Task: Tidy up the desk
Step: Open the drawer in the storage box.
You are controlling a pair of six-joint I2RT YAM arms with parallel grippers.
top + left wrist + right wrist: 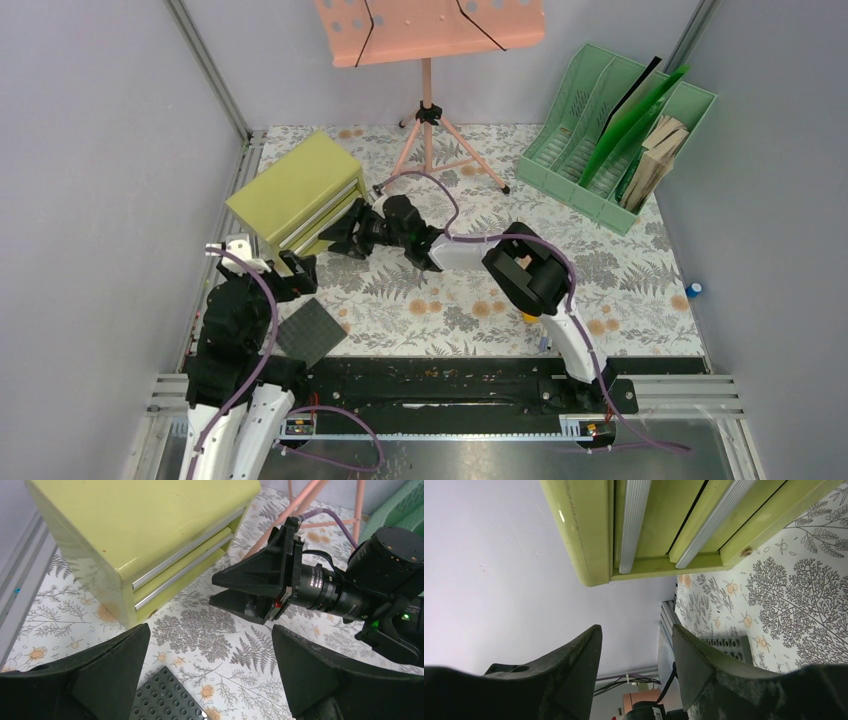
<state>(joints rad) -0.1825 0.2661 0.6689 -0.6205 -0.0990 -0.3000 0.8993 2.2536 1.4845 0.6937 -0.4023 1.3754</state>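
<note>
The desk (600,270) is a fern-printed tabletop. An olive-yellow drawer cabinet (295,190) stands at its back left, its two drawer fronts with silver rails (180,565) facing the arms. My right gripper (345,235) reaches left across the desk to just in front of those drawers (664,520). Its jaws are apart with nothing between them (636,635). My left gripper (210,650) hovers wide open over bare tabletop near the cabinet's front corner. A dark grey studded plate (165,700) lies flat just below it.
A mint-green file sorter (615,130) with a green folder and wooden pieces stands at the back right. A pink music stand (430,30) rises at the back centre on tripod legs (440,150). A small blue thing (694,290) lies at the right edge.
</note>
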